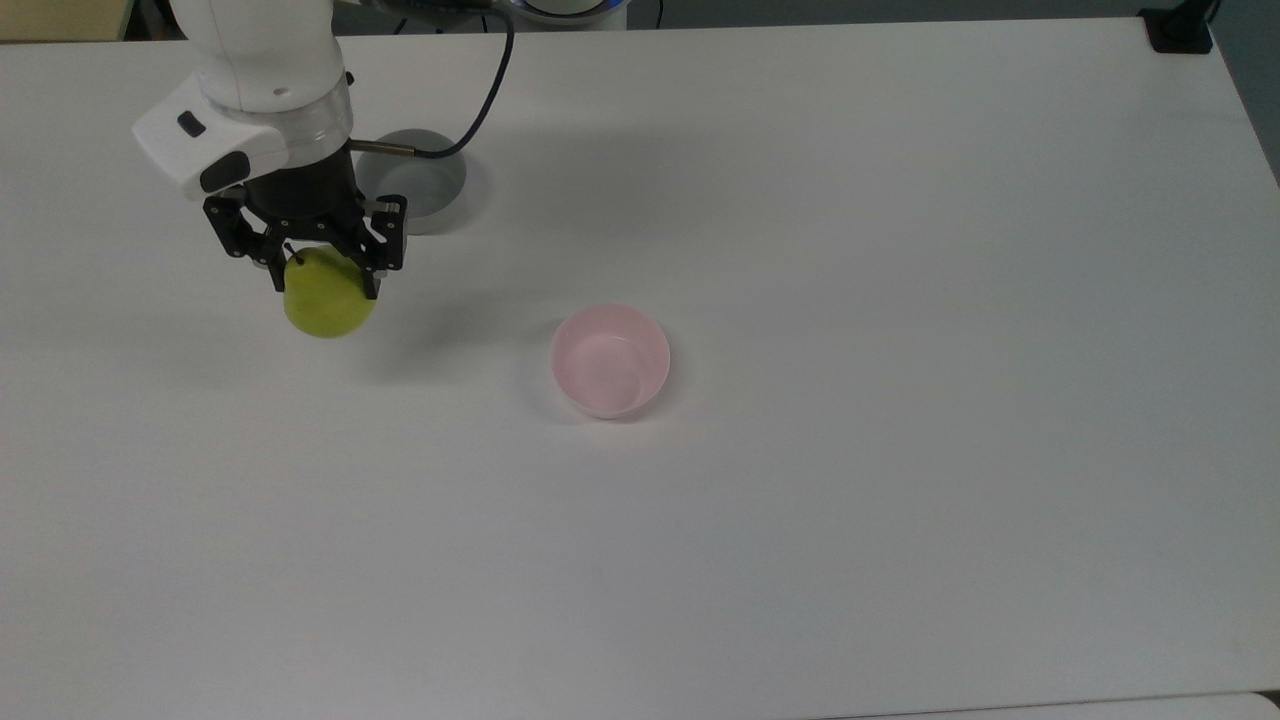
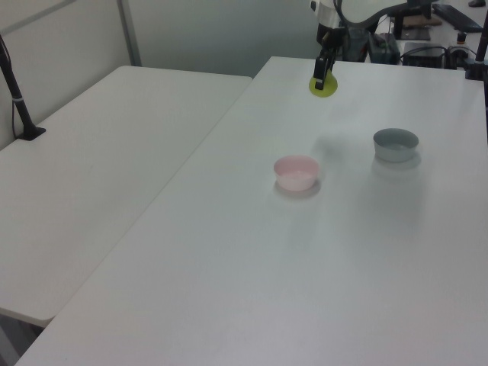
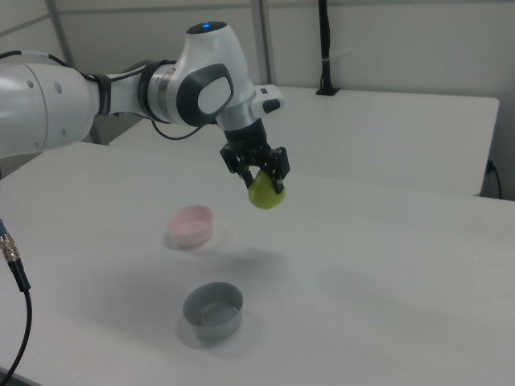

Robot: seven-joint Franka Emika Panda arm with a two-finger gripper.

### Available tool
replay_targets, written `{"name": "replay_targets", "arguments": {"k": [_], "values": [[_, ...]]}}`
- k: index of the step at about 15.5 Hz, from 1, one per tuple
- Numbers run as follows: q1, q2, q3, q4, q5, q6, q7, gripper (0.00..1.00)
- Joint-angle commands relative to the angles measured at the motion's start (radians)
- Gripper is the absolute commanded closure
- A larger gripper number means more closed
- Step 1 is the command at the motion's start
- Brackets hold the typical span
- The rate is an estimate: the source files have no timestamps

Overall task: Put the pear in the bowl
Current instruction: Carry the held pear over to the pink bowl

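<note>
yellow-green pear (image 1: 327, 300), pale pink bowl (image 1: 609, 360), grey bowl (image 3: 212, 309), white table (image 1: 900, 300)

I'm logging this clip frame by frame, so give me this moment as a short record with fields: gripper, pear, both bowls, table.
gripper: gripper shut on the pear, held above the table
pear: pear yellow-green, in the air, clear of the table in the right view
pink bowl: pink bowl upright, nothing inside, to the top view's right of the pear
grey bowl: grey bowl upright, nothing inside, apart from the pink bowl
table: white table, bearing both bowls
task state: pear lifted, not yet over the pink bowl
</note>
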Motion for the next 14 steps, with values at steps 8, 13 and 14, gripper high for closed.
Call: {"name": "replay_targets", "arguments": {"k": [8, 13, 14], "values": [[0.19, -0.049, 0.006, -0.01, 0.018, -0.082, 0.172, 0.62], [0.271, -0.041, 0.006, -0.01, 0.018, -0.074, 0.221, 0.61], [0.282, -0.041, 0.006, -0.012, 0.016, -0.074, 0.23, 0.61]]}}
